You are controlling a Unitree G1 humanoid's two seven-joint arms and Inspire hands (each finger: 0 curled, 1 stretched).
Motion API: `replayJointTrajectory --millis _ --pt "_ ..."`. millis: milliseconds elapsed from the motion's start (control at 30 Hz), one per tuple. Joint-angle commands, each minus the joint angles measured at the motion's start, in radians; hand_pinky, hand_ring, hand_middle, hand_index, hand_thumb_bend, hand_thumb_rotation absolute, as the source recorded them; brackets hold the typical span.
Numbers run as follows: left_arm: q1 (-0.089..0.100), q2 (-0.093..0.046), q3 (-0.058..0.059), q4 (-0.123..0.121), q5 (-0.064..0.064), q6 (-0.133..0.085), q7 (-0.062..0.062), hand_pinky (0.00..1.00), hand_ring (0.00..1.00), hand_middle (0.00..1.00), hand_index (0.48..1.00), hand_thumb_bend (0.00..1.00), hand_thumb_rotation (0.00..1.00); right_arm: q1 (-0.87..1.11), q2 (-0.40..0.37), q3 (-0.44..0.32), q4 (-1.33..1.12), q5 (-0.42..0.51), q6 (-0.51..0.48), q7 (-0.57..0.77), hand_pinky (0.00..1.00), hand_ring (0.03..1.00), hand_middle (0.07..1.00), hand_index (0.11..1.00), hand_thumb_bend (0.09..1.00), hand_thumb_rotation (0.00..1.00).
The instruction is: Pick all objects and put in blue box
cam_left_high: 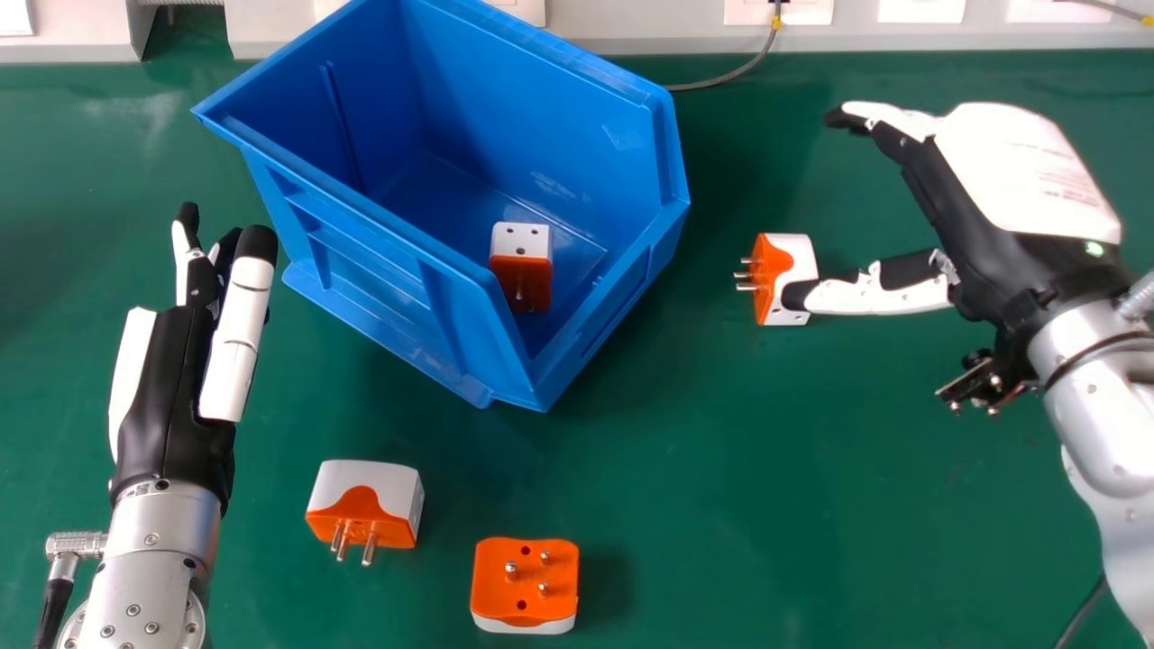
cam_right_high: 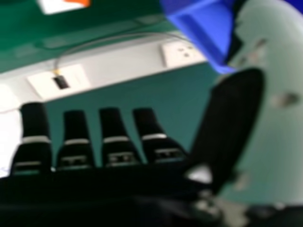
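Note:
On the right side of the head view, my right hand [cam_left_high: 1019, 189] is open, its thumb over the near edge of an orange and white plug adapter [cam_left_high: 773, 278] with prongs facing left. In the right hand view my hand's straight fingers [cam_right_high: 116, 135] hold nothing. My left hand [cam_left_high: 180, 361] is open and empty at the left, beside the blue box [cam_left_high: 379, 279]. Inside the box lies one adapter [cam_left_high: 522, 269]. Two more adapters are on the table: one [cam_left_high: 368, 509] near my left forearm, another [cam_left_high: 525, 584] prongs up at the near middle.
The green table [cam_left_high: 721, 505] has a white socket panel [cam_left_high: 631, 27] along its far edge. A grey cable [cam_left_high: 730, 77] runs from a socket to behind the box. Another cable [cam_left_high: 1082, 613] lies at the near right.

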Motion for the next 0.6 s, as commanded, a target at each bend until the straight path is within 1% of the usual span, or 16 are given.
replayJointTrajectory --millis 0,67,233,433,567 --pt "-0.009 0.006 0.002 -0.017 -0.004 -0.008 0.000 0.91 0.98 0.98 0.998 0.64 1.00 -0.048 -0.018 0.010 0.016 -0.022 -0.001 0.003 0.81 0.918 0.936 0.913 0.669 0.42" --pt "-0.010 0.006 0.003 -0.020 -0.007 -0.004 0.000 0.91 0.98 0.98 0.997 0.64 1.00 -0.073 -0.017 0.031 0.061 -0.032 -0.002 0.011 0.82 0.926 0.945 0.921 0.678 0.42" --pt "-0.003 0.004 0.001 -0.036 -0.011 0.004 0.000 0.91 0.98 0.98 0.997 0.63 1.00 -0.134 -0.017 0.073 0.164 -0.041 -0.011 0.022 0.83 0.928 0.949 0.924 0.684 0.40" --pt "-0.002 0.007 0.000 -0.041 -0.011 0.008 -0.003 0.91 0.98 0.98 0.996 0.63 1.00 -0.249 -0.022 0.147 0.315 -0.073 -0.031 0.040 0.84 0.928 0.948 0.923 0.690 0.40" --pt "-0.002 0.007 0.000 -0.046 -0.012 0.013 -0.004 0.92 0.98 0.98 0.997 0.63 1.00 -0.314 -0.028 0.194 0.407 -0.094 -0.063 0.050 0.84 0.928 0.948 0.923 0.689 0.40"
